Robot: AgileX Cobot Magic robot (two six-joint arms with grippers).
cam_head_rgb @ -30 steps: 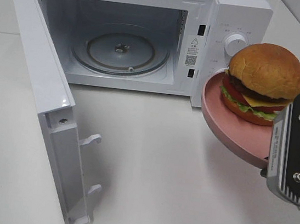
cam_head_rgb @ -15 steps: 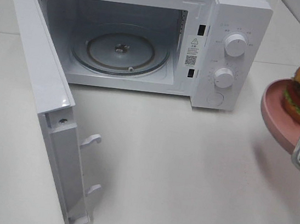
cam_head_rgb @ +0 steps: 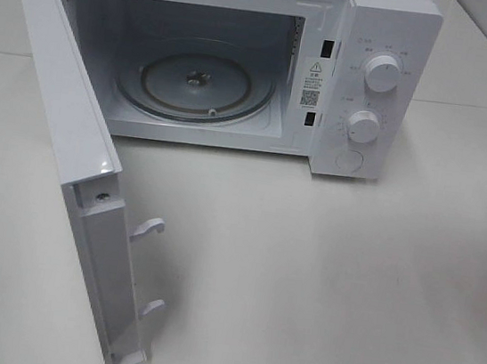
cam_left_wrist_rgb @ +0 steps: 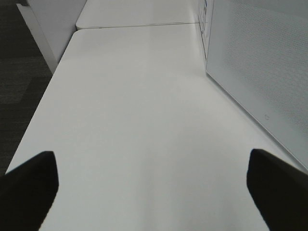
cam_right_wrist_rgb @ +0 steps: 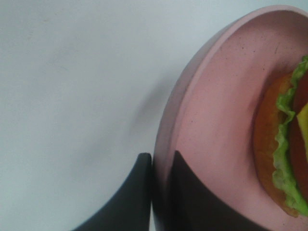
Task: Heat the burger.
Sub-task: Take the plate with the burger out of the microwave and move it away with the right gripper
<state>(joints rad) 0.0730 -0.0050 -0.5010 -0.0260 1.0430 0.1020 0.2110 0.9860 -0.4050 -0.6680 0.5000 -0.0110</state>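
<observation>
White tabletop (cam_head_rgb: 320,282), matte and unmarked, bearing a white microwave (cam_head_rgb: 370,37) whose door (cam_head_rgb: 73,178) stands swung wide open, showing the glass turntable (cam_head_rgb: 196,81) inside. Two round knobs (cam_head_rgb: 382,73) sit on the control panel beside the cavity. A seam in the table surface runs behind the appliance, and pale wall tiling shows at the far corner of the high view.

Right gripper (cam_right_wrist_rgb: 161,166): its two dark fingers are pinched together on the rim of the pink plate (cam_right_wrist_rgb: 211,110), one finger under the rim and one inside the dish. The burger (cam_right_wrist_rgb: 284,149) lies on that plate just beyond the fingertips, with the orange bun edge and green lettuce visible. Plate and gripper are out of the high view; the tabletop lies below them, pale and bare.

Left gripper (cam_left_wrist_rgb: 151,185): fingers set wide apart, holding nothing, above the tabletop, with the outer face of the open door to one side and dark floor (cam_left_wrist_rgb: 21,62) past the table edge to the other.
</observation>
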